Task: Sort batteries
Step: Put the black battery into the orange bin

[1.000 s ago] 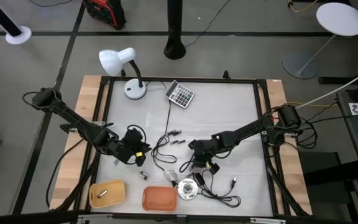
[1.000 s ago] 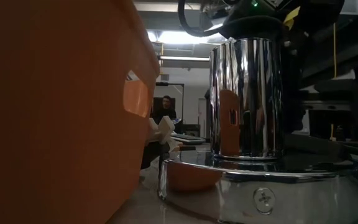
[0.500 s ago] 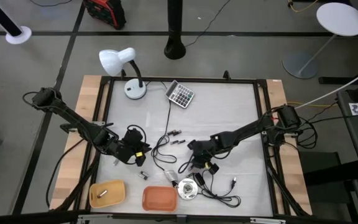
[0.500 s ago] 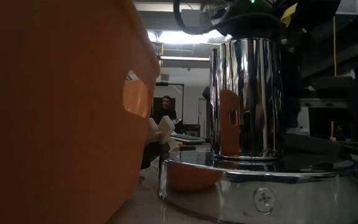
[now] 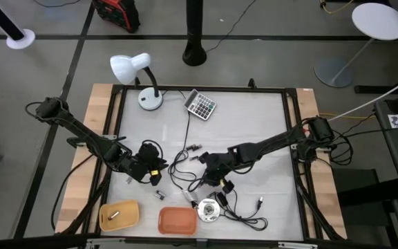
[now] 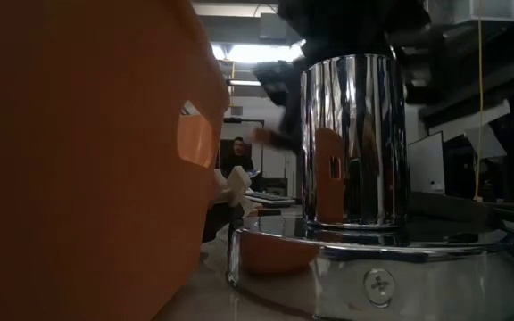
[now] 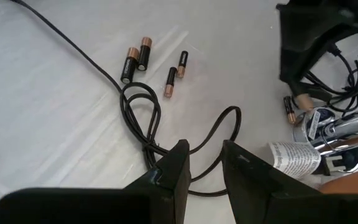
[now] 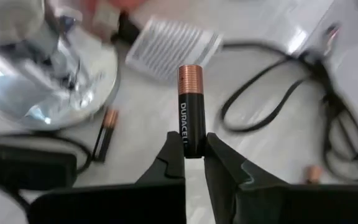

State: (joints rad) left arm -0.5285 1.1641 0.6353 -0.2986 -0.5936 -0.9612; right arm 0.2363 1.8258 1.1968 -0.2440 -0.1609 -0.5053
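Surface: a pale desk (image 5: 254, 124) in a black frame with wooden side boards, on a grey floor. On it, a white lamp (image 5: 131, 69) at 11 o'clock, a calculator (image 5: 200, 105) at 12 o'clock, and a black cable (image 5: 182, 162) looped through the centre. A chrome cylinder on a round base (image 5: 208, 210) stands at 6 o'clock. The low view shows a dim room behind the desk, with a person (image 6: 236, 156) far back.

Containers: a yellow tray (image 5: 119, 215) at 7 o'clock holds one pale cylinder, kind not determinable. An orange tray (image 5: 177, 220) lies just beside it, at 6 o'clock; contents cannot be made out.

Batteries: four dark batteries (image 7: 138, 57) lie in a loose group on the desk centre, next to the cable. Another battery (image 8: 106, 134) lies beside the chrome base.

Right gripper (image 5: 206, 173): at centre, slightly towards 6 o'clock. Its jaws pinch an upright held battery (image 8: 189, 107), copper end outermost.

Left gripper (image 5: 154, 166): at 8 o'clock, over the cable. Its jaws stand slightly apart and carry nothing.

Change: compared with half a second ago, the right gripper has shifted towards 10 o'clock, away from the chrome cylinder and closer to the battery group. The left arm is unmoved.
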